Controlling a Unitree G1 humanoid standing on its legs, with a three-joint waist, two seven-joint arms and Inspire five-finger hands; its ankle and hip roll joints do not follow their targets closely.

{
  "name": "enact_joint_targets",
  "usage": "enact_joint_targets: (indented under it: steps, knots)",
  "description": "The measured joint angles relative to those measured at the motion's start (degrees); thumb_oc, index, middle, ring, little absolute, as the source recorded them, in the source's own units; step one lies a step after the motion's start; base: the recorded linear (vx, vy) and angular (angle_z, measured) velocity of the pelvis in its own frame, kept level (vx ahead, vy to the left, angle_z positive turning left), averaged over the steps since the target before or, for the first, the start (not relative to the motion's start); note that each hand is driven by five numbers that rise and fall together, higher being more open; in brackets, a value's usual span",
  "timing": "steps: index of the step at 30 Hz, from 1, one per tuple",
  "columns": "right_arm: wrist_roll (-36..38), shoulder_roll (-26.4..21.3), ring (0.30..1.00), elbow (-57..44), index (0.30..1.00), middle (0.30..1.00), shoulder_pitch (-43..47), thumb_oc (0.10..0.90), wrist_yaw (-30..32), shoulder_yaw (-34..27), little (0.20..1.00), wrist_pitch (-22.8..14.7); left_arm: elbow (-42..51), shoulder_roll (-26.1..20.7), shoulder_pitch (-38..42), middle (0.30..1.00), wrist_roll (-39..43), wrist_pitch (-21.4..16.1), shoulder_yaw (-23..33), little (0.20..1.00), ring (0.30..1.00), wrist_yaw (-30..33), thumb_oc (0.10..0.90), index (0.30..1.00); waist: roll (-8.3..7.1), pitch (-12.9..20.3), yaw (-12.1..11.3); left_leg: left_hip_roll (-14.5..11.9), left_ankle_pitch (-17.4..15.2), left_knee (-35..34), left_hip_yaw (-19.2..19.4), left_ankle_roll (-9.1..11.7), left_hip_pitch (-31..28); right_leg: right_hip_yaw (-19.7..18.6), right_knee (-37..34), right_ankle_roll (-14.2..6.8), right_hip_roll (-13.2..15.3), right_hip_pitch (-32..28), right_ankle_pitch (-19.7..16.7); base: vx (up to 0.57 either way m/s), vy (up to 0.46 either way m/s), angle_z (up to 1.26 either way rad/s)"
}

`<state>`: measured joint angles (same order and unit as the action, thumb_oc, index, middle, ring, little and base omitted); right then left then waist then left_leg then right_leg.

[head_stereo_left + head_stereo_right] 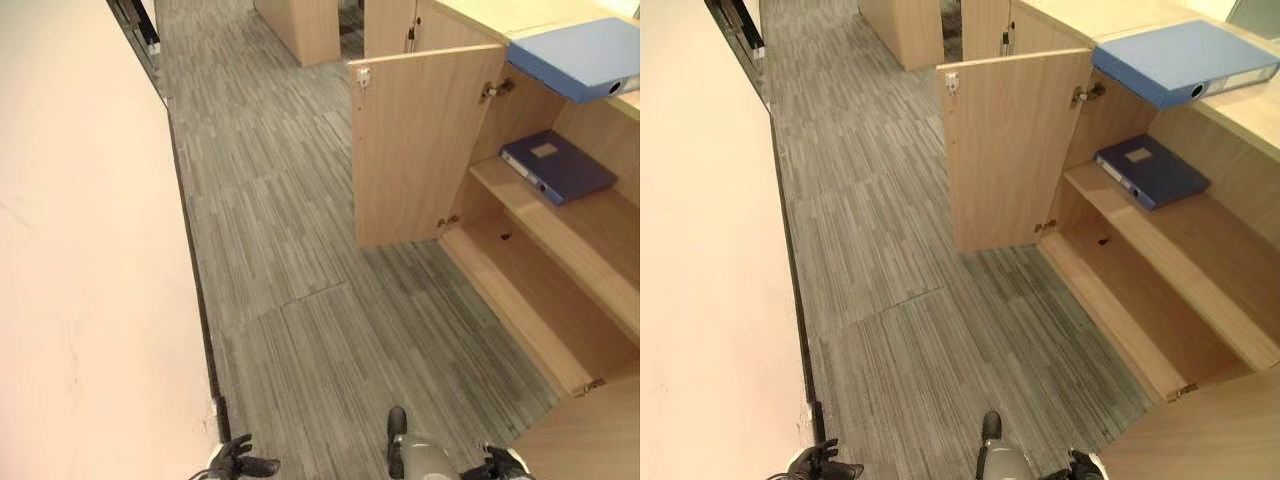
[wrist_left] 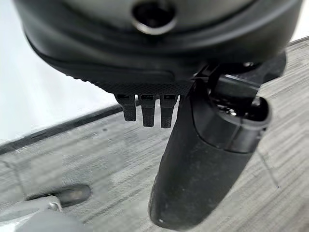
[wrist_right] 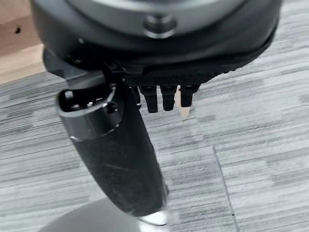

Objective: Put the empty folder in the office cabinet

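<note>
A dark blue folder (image 1: pixel 557 165) lies flat on the upper shelf (image 1: pixel 600 225) of the wooden office cabinet (image 1: pixel 530 290) at the right. The cabinet's left door (image 1: pixel 420 140) stands open. A light blue folder (image 1: pixel 580 55) lies on the cabinet's top, its end hanging over the edge. Both hands hang well above the floor, far from the cabinet. My left hand (image 1: pixel 240 462) is open, with fingers (image 2: pixel 147 111) straight and nothing in it. My right hand (image 1: pixel 500 463) is open too, thumb (image 3: pixel 120 159) out, holding nothing.
A pale wall (image 1: pixel 80 250) runs along the left, leaving a corridor of grey striped carpet (image 1: pixel 290 260) to the cabinet. More wooden cabinets (image 1: pixel 300 25) stand at the far end. The cabinet's second door (image 1: pixel 590 430) juts out at the lower right.
</note>
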<state>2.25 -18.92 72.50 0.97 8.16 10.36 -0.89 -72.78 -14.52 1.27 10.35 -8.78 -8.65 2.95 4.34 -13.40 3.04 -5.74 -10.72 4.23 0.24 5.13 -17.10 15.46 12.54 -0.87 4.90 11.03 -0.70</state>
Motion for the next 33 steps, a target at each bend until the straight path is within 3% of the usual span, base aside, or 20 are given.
enact_joint_targets:
  steps: [2,4,5,7,8,9,10,13,15,17,19,21,22,23,24,26,27,30,31,33]
  knots:
    - [0.01,-0.95,0.9,0.01,0.9,0.9,0.42,0.8,-0.31,0.0,0.9,-0.17,-0.08,-0.24,-1.07,0.9,0.02,0.12,0.56,0.9,0.9,-1.06,0.8,0.9,0.17,-0.66,-0.1,-0.42,-0.2,-0.05,-0.85,1.43,0.13,0.7,7.69,0.08,0.94,3.99,5.14,0.44,-0.192,0.12]
    - [0.01,-1.45,0.9,-0.3,0.9,0.9,0.33,0.8,-0.46,-0.23,0.9,-0.22,-0.36,-0.12,-1.43,0.9,0.01,0.14,0.55,0.9,0.9,-1.26,0.8,0.9,0.26,-0.86,0.1,-0.1,-0.26,0.33,-1.46,1.57,0.49,0.9,9.3,1.81,1.71,4.53,5.27,0.32,-0.162,0.09]
    - [0.05,-1.9,0.9,-0.4,0.9,0.9,1.11,0.8,-0.47,-0.41,0.9,-0.26,-0.57,-0.14,-2.14,0.9,0.02,0.05,0.54,0.9,0.9,-1.33,0.8,0.9,0.95,-1.21,-0.13,-0.73,0.23,0.82,-2.27,2.24,0.61,2.2,10.69,0.82,2.2,4.55,6.88,0.23,-0.11,0.2]
    - [0.07,-2.17,0.9,-0.29,0.9,0.9,0.56,0.8,-0.7,-0.61,0.9,-0.25,-0.83,-0.2,-2.36,0.9,0.05,0.02,0.5,0.9,0.9,-1.32,0.8,0.9,1.31,-1.12,0.86,-0.31,0.14,2.24,-3.34,3.1,1.29,3.0,11.24,1.13,2.97,4.38,7.64,0.42,-0.265,0.47]
    - [0.22,-2.2,0.9,-0.25,0.9,0.9,1.4,0.8,-0.9,-2.14,0.9,-0.46,0.73,-0.26,-2.41,0.9,0.08,-0.43,-2.47,0.9,0.9,-1.3,0.8,0.9,1.54,-1.69,1.56,0.26,0.28,17.19,-3.62,5.25,10.13,4.24,8.78,0.08,4.04,2.73,8.56,0.65,-0.418,0.51]
    - [0.22,-2.41,0.9,-0.14,0.9,0.9,1.53,0.8,-0.95,-2.11,0.9,-0.6,1.08,0.04,-2.78,0.9,0.1,-0.53,-2.61,0.9,0.9,-2.05,0.8,0.9,1.84,-1.62,1.01,0.6,1.68,20.18,-2.57,6.39,11.06,4.33,6.82,1.84,3.79,1.67,6.77,0.48,-0.294,0.39]
    - [0.22,-2.41,0.9,-0.14,0.9,0.9,1.53,0.8,-0.95,-2.11,0.9,-0.6,1.08,0.04,-2.78,0.9,0.1,-0.53,-2.61,0.9,0.9,-2.05,0.8,0.9,1.84,-1.62,1.01,0.6,1.68,20.18,-2.57,6.39,11.06,4.33,6.82,1.84,3.79,1.67,6.77,0.35,-0.216,-0.26]
    - [1.62,-2.64,0.9,-3.7,0.9,0.9,2.83,0.8,-1.51,-1.09,0.9,-1.52,1.87,-0.17,-6.03,0.9,0.7,-0.3,-1.96,0.9,0.9,-3.41,0.8,0.9,3.43,-0.77,1.41,-1.85,7.25,23.34,-3.96,10.28,11.11,2.5,1.39,3.29,-0.68,-3.08,5.83,0.33,-0.174,-0.46]
    - [3.76,-3.46,0.9,-5.1,0.9,0.9,3.16,0.8,-1.5,-1.24,0.9,-2.7,4.01,-0.23,-6.0,0.9,0.84,-0.34,-1.6,0.9,0.9,-3.57,0.8,0.9,3.11,-0.54,1.44,-1.29,12.51,25.72,-4.16,10.01,11.88,1.18,-0.88,4.52,-2.21,-4.65,6.29,0.4,-0.184,-0.26]
    - [5.56,-3.74,0.9,-4.65,0.9,0.9,4.57,0.8,-1.39,-1.23,0.9,-2.72,5.39,-0.32,-5.98,0.9,1.46,-1.16,-1.23,0.9,0.9,-3.65,0.8,0.9,0.88,-1.1,0.31,0.19,16.34,32.06,-4.77,8.99,14.15,-0.83,-2.45,5.69,-1.94,-7.23,6.28,0.25,-0.106,-0.48]
    - [6.83,-3.76,0.9,-4.57,0.9,0.9,4.05,0.8,-1.31,-1.75,0.9,-2.83,6.49,-1.1,-5.41,0.9,2.54,-1.66,-1.27,0.9,0.9,-3.75,0.8,0.9,-0.88,-1.03,0.58,0.96,15.96,36.04,-3.94,8.34,16.13,-1.04,-5.67,6.37,-1.73,-11.55,6.54,0.28,-0.075,-0.13]
    - [7.47,-3.48,0.9,-3.34,0.9,0.9,4.15,0.8,-1.11,-1.84,0.9,-2.81,8.43,-2.17,-5.09,0.9,2.88,-3.02,-1.33,0.9,0.9,-3.85,0.8,0.9,-3.19,-0.78,-0.64,0.14,12.42,37.07,1.81,4.02,20.9,-2.2,-9.42,6.54,-1.52,-14.71,5.41,0.34,0.037,-0.18]
    - [7.49,-3.27,0.9,-3.21,0.9,0.9,4.89,0.8,-0.99,-1.87,0.9,-2.8,9.36,-2.67,-5.17,0.9,2.94,-3.23,-1.26,0.9,0.9,-3.86,0.8,0.9,-4.17,-0.83,-1.54,-0.01,11.19,34.34,2.99,3.69,23.29,-3.65,-10.97,6.22,-1.68,-15.73,5.17,0.42,0.122,-0.58]
    - [7.49,-3.28,0.9,-2.93,0.9,0.9,4.58,0.8,-0.89,-1.41,0.9,-2.89,10.0,-3.1,-5.17,0.9,2.92,-3.65,-1.22,0.9,0.9,-3.68,0.8,0.9,-4.43,-0.98,-3.1,-0.03,10.59,23.51,4.0,2.89,23.88,-4.86,-13.7,5.6,-2.34,-17.34,3.49,0.22,0.091,-0.74]
    - [7.48,-3.34,0.9,-2.95,0.9,0.9,5.04,0.8,-0.81,-1.02,0.9,-2.82,9.97,-3.06,-5.07,0.9,2.93,-3.72,-1.03,0.9,0.9,-3.71,0.8,0.9,-3.75,-0.91,-3.39,-0.16,10.63,17.42,3.41,2.87,24.54,-5.83,-14.49,5.53,-3.01,-18.04,3.29,0.39,0.14,-0.82]
    - [7.46,-3.23,0.9,-2.98,0.9,0.9,6.03,0.8,-0.61,0.23,0.9,-2.87,8.95,-2.92,-5.47,0.9,2.78,-3.67,-1.36,0.9,0.9,-3.64,0.8,0.9,-3.49,-0.98,-3.38,0.93,13.13,3.82,-0.59,3.09,25.95,-8.21,-17.58,4.03,-4.58,-20.79,2.47,0.32,0.101,-0.72]
    - [7.44,-3.19,0.9,-2.53,0.9,0.9,6.52,0.8,-0.56,1.13,0.9,-2.75,7.55,-2.55,-5.59,0.9,2.75,-3.68,-1.35,0.9,0.9,-3.51,0.8,0.9,-2.97,-0.75,-4.18,1.94,14.97,-6.47,-6.04,3.1,24.39,-10.65,-17.55,3.15,-5.06,-21.19,3.0,0.31,0.066,-0.94]
    - [6.77,-3.18,0.9,-2.22,0.9,0.9,7.2,0.8,-0.4,2.66,0.9,-2.38,3.31,-1.96,-5.82,0.9,2.3,-2.79,-2.41,0.9,0.9,-3.55,0.8,0.9,-1.92,-1.07,-6.63,3.98,17.7,-9.09,-15.75,2.57,25.87,-17.18,-17.49,2.89,-5.68,-22.73,3.71,0.29,0.119,-1.34]
    - [6.73,-3.15,0.9,-2.16,0.9,0.9,7.39,0.8,-0.52,2.98,0.9,-2.54,2.77,-1.84,-7.46,0.9,2.25,-2.25,-2.4,0.9,0.9,-3.55,0.8,0.9,-1.26,-0.72,-7.58,3.84,18.65,-9.1,-15.3,2.4,25.68,-20.38,-17.49,2.22,-5.9,-23.37,4.12,0.25,0.168,-1.34]
    - [6.62,-3.39,0.9,-2.45,0.9,0.9,5.78,0.8,-0.46,2.93,0.9,-2.64,2.39,-1.6,-9.27,0.9,1.09,-1.99,-2.39,0.9,0.9,-3.43,0.8,0.9,0.59,0.34,-7.04,3.61,19.36,-9.09,-14.65,0.31,24.17,-22.0,-17.5,1.12,-6.44,-24.85,5.68,0.28,0.191,-0.78]
